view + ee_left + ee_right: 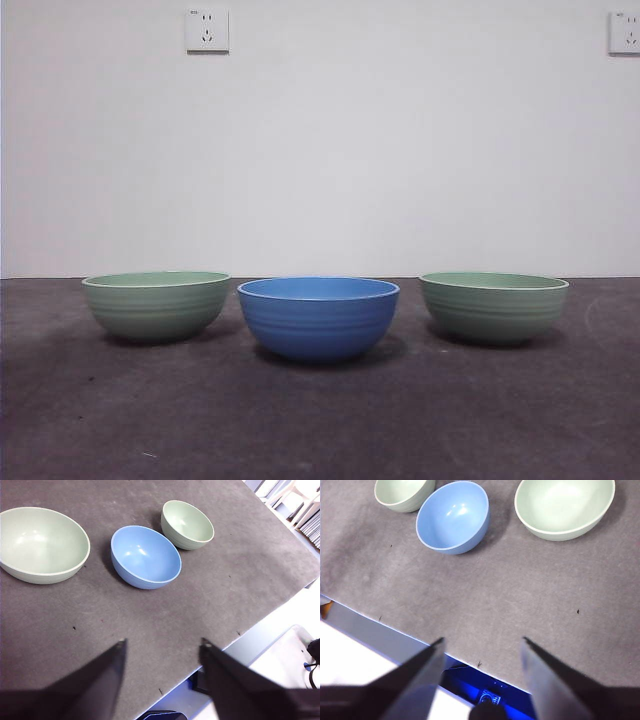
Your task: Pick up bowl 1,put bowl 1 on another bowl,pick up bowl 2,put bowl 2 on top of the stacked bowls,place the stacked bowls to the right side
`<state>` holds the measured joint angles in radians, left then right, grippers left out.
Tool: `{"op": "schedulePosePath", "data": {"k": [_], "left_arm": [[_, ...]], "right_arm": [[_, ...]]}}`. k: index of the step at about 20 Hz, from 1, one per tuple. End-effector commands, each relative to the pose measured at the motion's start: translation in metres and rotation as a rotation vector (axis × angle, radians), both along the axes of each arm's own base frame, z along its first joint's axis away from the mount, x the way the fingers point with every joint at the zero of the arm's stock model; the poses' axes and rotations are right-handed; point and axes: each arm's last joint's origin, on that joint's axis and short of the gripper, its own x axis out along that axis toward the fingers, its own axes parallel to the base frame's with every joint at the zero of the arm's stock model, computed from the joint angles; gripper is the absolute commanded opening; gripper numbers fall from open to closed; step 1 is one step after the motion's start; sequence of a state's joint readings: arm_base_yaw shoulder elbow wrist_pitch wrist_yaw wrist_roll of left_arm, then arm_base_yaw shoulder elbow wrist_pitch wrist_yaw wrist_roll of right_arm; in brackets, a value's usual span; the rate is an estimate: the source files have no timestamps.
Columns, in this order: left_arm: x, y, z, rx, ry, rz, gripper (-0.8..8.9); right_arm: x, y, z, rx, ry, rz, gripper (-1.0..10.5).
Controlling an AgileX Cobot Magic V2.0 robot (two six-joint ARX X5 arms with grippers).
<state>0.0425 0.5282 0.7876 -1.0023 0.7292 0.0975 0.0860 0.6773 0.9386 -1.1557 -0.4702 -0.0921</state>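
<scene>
1. Stacking is not yet begun: a round blue ridged bowl is seen on the grey counter between two pale green ridged bowls, none touching.
2. A descent onto one green rim is judged necessary next.
3. Left tool and right tool are about half open, empty, near the counter edge.

Dark grey table bears blue bowl between two green bowls

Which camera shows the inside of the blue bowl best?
The right wrist view: the blue bowl shows its whole empty inside. The left wrist view shows it too, more obliquely. The front view shows only its ridged outside.
</scene>
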Motion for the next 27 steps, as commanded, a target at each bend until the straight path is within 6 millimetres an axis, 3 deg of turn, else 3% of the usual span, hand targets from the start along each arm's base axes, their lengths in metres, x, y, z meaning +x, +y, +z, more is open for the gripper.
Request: {"op": "schedulePosePath", "data": {"k": [1,13,20,27], "left_arm": [[0.0,0.0,0.001,0.016,-0.014,-0.004,7.15],[0.0,0.0,0.001,0.026,-0.011,0.013,7.14],[0.0,0.0,0.001,0.026,-0.011,0.013,7.14],[0.0,0.0,0.0,0.026,-0.01,0.012,7.14]], "right_arm": [[0.003,0.001,0.0,0.008,0.016,-0.01,6.8],[0.033,0.003,-0.006,0.043,0.092,-0.074,6.5],[0.086,0.005,-0.016,0.041,0.074,-0.215,6.5],[0.143,0.009,-0.049,0.04,0.133,-0.279,6.5]]}}
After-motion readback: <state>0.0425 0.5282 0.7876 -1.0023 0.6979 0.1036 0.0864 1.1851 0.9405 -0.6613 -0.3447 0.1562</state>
